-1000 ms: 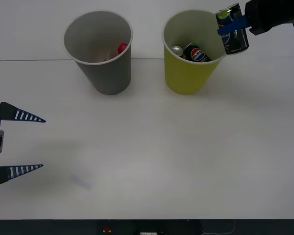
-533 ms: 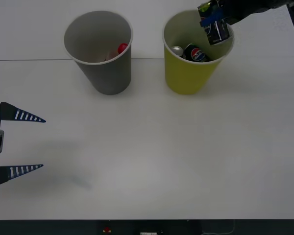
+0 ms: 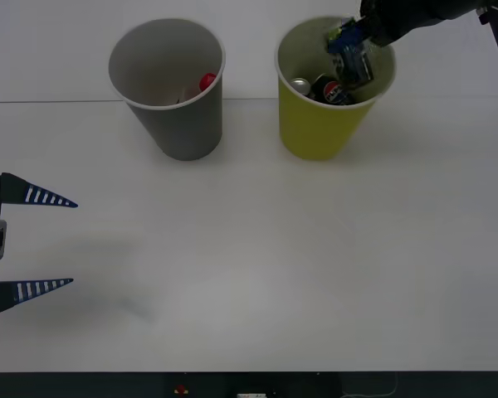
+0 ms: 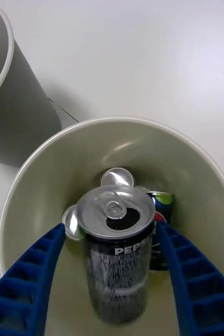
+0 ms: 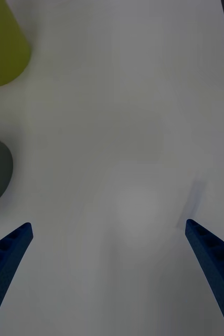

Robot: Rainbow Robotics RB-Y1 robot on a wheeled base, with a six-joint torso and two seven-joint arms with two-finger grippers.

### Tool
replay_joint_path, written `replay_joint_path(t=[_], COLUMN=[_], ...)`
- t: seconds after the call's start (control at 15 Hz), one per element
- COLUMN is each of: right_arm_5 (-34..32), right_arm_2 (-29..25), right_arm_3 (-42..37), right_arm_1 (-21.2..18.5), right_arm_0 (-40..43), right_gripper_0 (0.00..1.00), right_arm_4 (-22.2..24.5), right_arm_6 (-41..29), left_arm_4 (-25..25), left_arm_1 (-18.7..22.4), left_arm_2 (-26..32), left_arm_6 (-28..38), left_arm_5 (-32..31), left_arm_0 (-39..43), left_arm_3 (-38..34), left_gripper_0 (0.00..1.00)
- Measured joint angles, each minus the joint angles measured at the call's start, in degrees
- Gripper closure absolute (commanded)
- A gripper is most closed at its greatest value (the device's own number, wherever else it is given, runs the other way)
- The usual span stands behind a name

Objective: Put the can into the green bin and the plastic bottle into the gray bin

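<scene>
**Table contents, listed left to right**

Left gripper: at 9 o'clock over the white table, well above the surface, its two blue fingers spread wide with nothing between them.

Gray bin: upright at about 11 o'clock, something with a red cap lying inside.

Green bin: upright at about 1 o'clock, just beside the gray bin and not touching it. Three other cans lie at its bottom, one with a red-white-blue logo.

Can: inside the mouth of the green bin, at its far-right side, silver top with pull tab facing the wrist camera, black body below.

Right gripper: reaching in over the green bin's rim from 1 o'clock. Its blue fingers flank the can on both sides; whether they are pressing it or have let go, I cannot tell.
</scene>
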Motion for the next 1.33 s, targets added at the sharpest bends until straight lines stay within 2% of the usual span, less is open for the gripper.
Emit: replay_joint_path(t=[0.13, 0.4, 0.6, 1.0, 1.33], right_arm_5=[0.00, -0.01, -0.06, -0.07, -0.07], right_arm_2=[0.02, -0.17, -2.85, -13.96, -25.16], right_arm_3=[-0.06, -0.66, -4.76, -27.89, -43.37], right_arm_1=[-0.56, -3.83, -6.32, -13.57, -16.15], right_arm_0=[0.00, 0.16, 3.64, 22.59, 42.21], right_gripper_0=[0.00, 0.00, 0.00, 0.00, 0.00], right_arm_4=[-1.21, -8.95, -13.74, -21.87, -27.63], right_arm_6=[1.48, 5.63, 7.75, 10.29, 21.50], left_arm_4=[0.00, 0.00, 0.00, 0.00, 0.00], left_arm_1=[0.00, 0.00, 0.00, 0.00, 0.00], left_arm_2=[0.00, 0.00, 0.00, 0.00, 0.00], left_arm_6=[0.00, 0.00, 0.00, 0.00, 0.00], left_arm_5=[0.00, 0.00, 0.00, 0.00, 0.00], left_arm_0=[0.00, 0.00, 0.00, 0.00, 0.00], left_arm_3=[0.00, 0.00, 0.00, 0.00, 0.00], left_gripper_0=[0.00, 0.00, 0.00, 0.00, 0.00])
